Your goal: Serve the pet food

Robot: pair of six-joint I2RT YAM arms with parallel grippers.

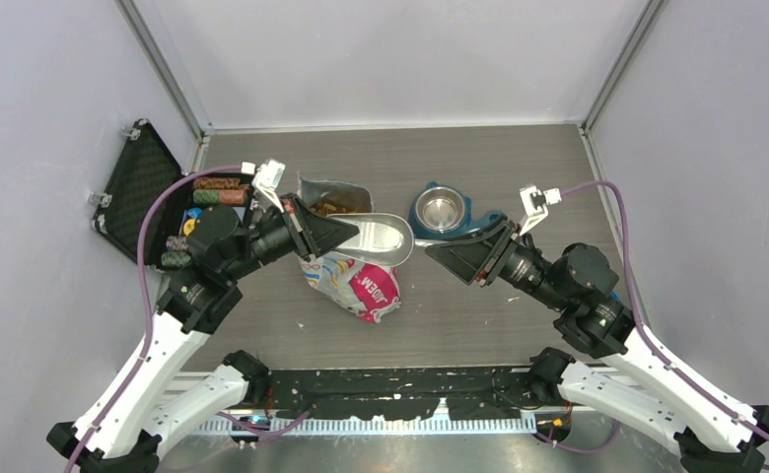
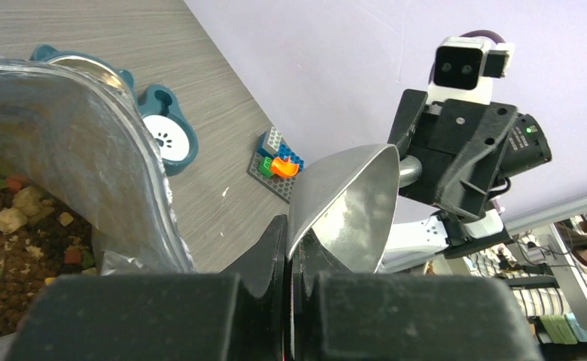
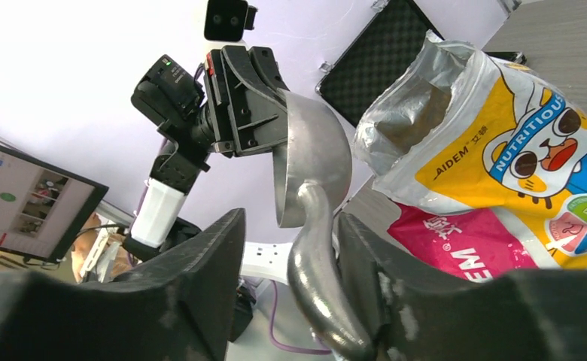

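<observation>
White shells cover the long links of both arms, the left arm (image 1: 159,360) based at seven o'clock of the overhead view, the right arm (image 1: 671,379) at five; joints and motor housings are matte black; a purple cable (image 1: 144,256) loops along each; the left gripper (image 1: 346,235) and right gripper (image 1: 432,254) are black angular wedges; a white two-lens camera (image 2: 467,66) tops the right wrist; a green light (image 2: 529,129) glows at four o'clock from it.

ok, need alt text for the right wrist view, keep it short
The right gripper, jaws open, straddles the handle of a metal scoop, while the left gripper pinches the far rim of its bowl. An opened pet food bag with a cartoon cat fills the right side, a black case behind it.
</observation>
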